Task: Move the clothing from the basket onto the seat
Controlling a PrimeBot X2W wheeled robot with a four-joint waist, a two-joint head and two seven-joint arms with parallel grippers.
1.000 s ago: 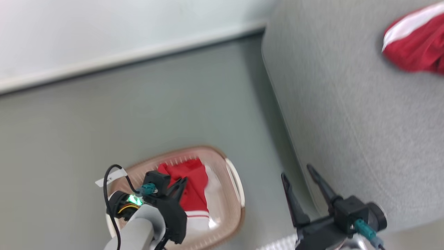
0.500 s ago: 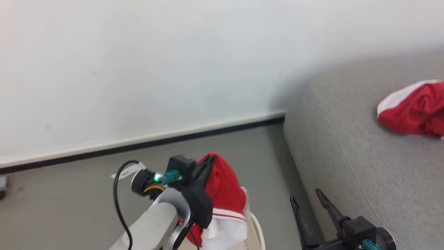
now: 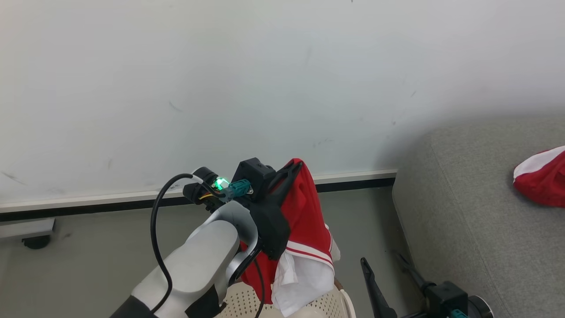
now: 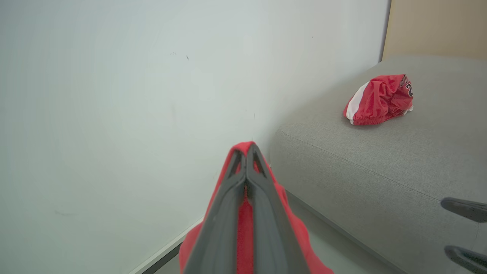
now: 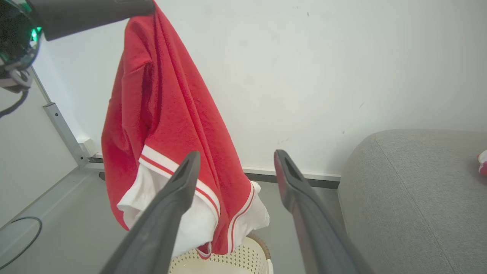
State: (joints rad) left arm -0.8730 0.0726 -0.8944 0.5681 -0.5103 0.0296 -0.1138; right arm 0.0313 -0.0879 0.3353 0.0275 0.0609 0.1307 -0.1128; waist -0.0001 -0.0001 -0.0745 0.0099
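The left gripper (image 4: 246,155) is pinched tight on the shirt (image 5: 171,114), with a fold of red cloth caught right at the fingertips. The shirt hangs straight down from those tips over the basket (image 5: 236,260). Its white hem is either just above the rim or brushing it; I cannot tell which. The right gripper (image 5: 236,154) is spread wide and holds nothing. Its fingers point toward the lower half of the shirt, near it but apart.

The step in hand looks like the carry to the seat (image 3: 476,212), which lies off to the right of the left fingers. To do it well, hold the pinch shut and lift until the hem clears both the basket rim and the seat's rounded edge. Only then swing across, and smoothly, because so small a bite of cloth could slip if the shirt sways. Bring the fingertips well over the cushion, not just over its edge, lower until the hem piles up, then let go. A good spot is short of the other red garment (image 4: 376,101), which lies beyond the fingertips and to their right. The right fingers stand between the shirt and the seat, so they should be out of the path first.

The shirt's long axis is vertical. It is bunched narrow at the tips and widens downward, with the striped trim and white panels pointing down at the basket.
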